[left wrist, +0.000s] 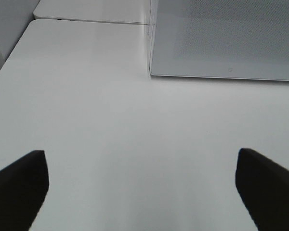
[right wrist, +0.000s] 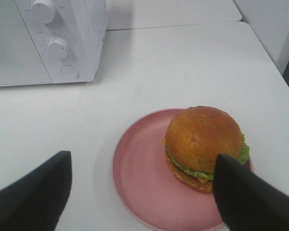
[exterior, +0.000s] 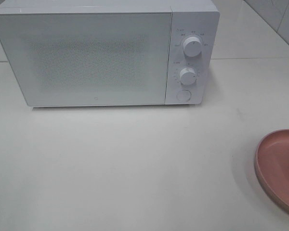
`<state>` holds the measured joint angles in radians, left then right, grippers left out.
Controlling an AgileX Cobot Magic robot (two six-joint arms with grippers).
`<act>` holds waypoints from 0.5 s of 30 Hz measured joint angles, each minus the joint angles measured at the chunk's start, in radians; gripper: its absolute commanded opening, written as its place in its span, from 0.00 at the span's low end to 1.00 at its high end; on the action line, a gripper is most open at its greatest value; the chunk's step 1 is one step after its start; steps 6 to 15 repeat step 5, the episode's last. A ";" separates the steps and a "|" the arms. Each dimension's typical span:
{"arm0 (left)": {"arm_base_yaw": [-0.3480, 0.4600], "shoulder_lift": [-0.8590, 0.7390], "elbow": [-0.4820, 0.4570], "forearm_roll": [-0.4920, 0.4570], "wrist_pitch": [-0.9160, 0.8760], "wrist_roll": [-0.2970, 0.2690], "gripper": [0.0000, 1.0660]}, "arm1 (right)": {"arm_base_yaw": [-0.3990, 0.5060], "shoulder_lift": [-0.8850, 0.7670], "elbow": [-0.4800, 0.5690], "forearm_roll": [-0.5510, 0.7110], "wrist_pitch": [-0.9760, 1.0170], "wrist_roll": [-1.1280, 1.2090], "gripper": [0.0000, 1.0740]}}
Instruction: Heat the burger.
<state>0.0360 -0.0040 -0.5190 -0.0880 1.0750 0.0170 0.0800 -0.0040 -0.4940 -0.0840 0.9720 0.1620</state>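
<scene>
A: Where was the burger [right wrist: 203, 147]?

B: On the pink plate [right wrist: 139, 178] at the table's [exterior: 135, 163] right edge; both grippers [left wrist: 142, 190] [right wrist: 144, 190] stood spread, empty.

A: Handling?

B: Probably soft, stacked, apt to slide; grip low across the bun's sides.

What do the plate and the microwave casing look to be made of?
Plate: likely matte pink plastic or melamine; even colour, soft dull sheen, thin raised rim. Microwave casing: probably white painted metal or plastic, smooth; its door looks like glossy glass over a fine dot mesh.
</scene>
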 measured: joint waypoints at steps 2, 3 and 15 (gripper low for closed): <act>0.000 0.000 0.000 0.000 0.000 0.000 0.92 | 0.000 0.000 0.000 0.000 0.000 0.000 0.71; 0.000 0.000 0.000 0.000 0.000 0.000 0.92 | 0.000 0.000 0.000 0.000 0.000 0.000 0.71; 0.000 0.000 0.000 0.000 0.000 0.000 0.92 | 0.000 0.000 0.000 0.000 0.000 0.000 0.71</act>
